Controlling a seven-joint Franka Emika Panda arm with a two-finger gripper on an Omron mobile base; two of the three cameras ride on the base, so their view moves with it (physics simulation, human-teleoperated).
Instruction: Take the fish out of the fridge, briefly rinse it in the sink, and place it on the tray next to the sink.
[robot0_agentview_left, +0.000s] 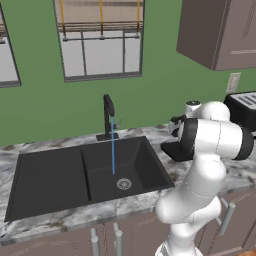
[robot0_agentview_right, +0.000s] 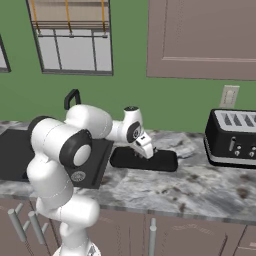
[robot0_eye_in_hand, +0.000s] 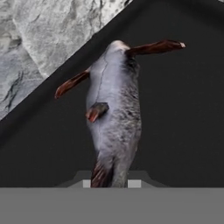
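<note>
While water runs from the tap (robot0_agentview_left: 108, 116) into the sink (robot0_agentview_left: 85, 172), the hand (robot0_agentview_right: 147, 151) hangs low over the black tray (robot0_agentview_right: 165, 161) on the marble worktop (robot0_agentview_right: 200, 187), clamped on the fish (robot0_eye_in_hand: 116, 113). From the hand camera, the grey fish with reddish fins shows against the tray's dark floor. A toaster (robot0_agentview_right: 234, 137) stands further right.

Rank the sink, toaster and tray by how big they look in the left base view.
1. sink, clearly largest.
2 and 3. toaster and tray: unsure. The picture's edge cuts off the toaster and the arm hides most of the tray, so neither can be ranked.
</note>
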